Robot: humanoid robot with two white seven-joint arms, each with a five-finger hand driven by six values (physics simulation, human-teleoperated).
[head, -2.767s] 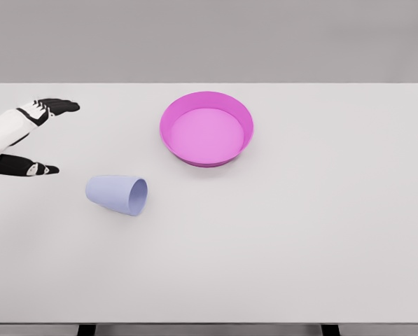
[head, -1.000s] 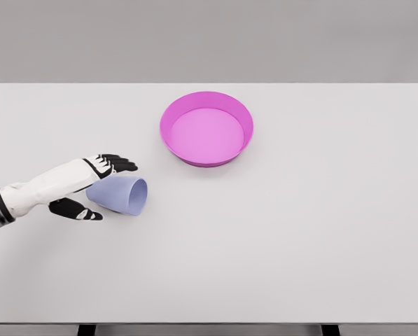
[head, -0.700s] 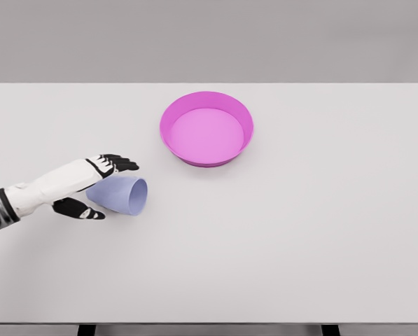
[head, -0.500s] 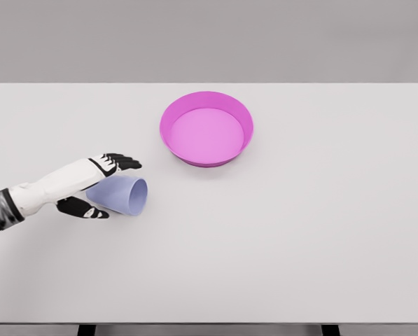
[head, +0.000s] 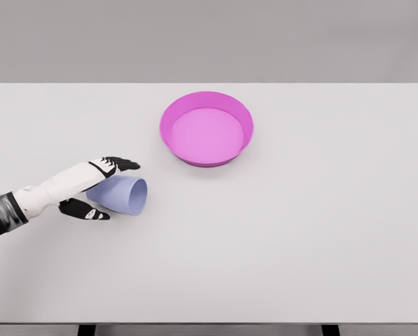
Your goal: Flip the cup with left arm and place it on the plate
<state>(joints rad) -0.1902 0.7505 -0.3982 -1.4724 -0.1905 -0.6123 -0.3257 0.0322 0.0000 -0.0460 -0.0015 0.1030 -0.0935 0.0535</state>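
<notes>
Lavender plastic cup (head: 121, 194) lies sideways between left hand's (head: 89, 187) spread fingers.
Thumb below, fingers above; grip not closed; round magenta plate (head: 206, 129) upper centre.

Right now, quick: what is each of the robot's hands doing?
Left hand: open, fingers and thumb straddling the closed end of the pale blue plastic cup lying on its side, not clamped on it.
Right hand: not in view.

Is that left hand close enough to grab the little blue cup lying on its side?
Probably yes. The left hand is already at the closed end of the cup, fingers above it and thumb below, not clearly closed on it. Nothing on the table blocks it.
</notes>
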